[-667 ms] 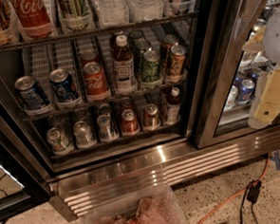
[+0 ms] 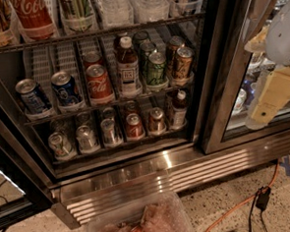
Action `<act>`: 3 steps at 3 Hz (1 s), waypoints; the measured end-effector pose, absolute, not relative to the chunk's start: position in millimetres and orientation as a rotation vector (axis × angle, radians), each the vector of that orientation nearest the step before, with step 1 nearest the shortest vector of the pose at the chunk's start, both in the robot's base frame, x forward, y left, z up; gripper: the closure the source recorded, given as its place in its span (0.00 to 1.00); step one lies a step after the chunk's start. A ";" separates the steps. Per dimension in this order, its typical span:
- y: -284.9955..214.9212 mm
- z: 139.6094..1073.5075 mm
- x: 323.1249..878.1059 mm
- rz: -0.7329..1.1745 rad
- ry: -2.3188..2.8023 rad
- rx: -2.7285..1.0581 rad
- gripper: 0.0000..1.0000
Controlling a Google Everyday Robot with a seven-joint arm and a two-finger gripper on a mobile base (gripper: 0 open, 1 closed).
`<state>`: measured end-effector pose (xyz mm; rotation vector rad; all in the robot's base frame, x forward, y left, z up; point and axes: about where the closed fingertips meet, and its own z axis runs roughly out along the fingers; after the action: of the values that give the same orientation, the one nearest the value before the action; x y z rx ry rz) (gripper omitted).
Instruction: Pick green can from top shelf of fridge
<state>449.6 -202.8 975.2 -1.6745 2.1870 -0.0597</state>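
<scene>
Barely anything has shifted since the earlier frame: the racks and the tool sit almost exactly where they did. The fridge (image 2: pixel 163 172) fills the view, its left bay open to the camera and its ribbed steel base along the bottom. The top shelf (image 2: pixel 130 28) runs across the upper edge, a thin wire rail with translucent cup holders (image 2: pixel 80 23) behind it. The tool (image 2: pixel 271 99) hangs at the right edge in front of the glass door (image 2: pixel 242 102), below shelf level and well apart from the target; it is open. The green can (image 2: pixel 76 5) stands upright in its holder on the top shelf, just right of a red Coca-Cola container (image 2: pixel 33 14), long axis vertical, its top cut off by the frame. It is probably stiff when full, fairly heavy, smooth and likely slippery, so a squeeze across the bare body above the holder's rim looks best.
</scene>
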 end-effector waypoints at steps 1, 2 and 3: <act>-183.9 971.3 462.7 0.044 2.137 -1.616 0.00; -159.4 976.4 474.5 0.120 2.063 -1.582 0.00; -137.2 986.0 484.2 0.173 1.981 -1.549 0.00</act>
<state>484.2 -137.2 986.0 -1.5492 1.9811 0.1727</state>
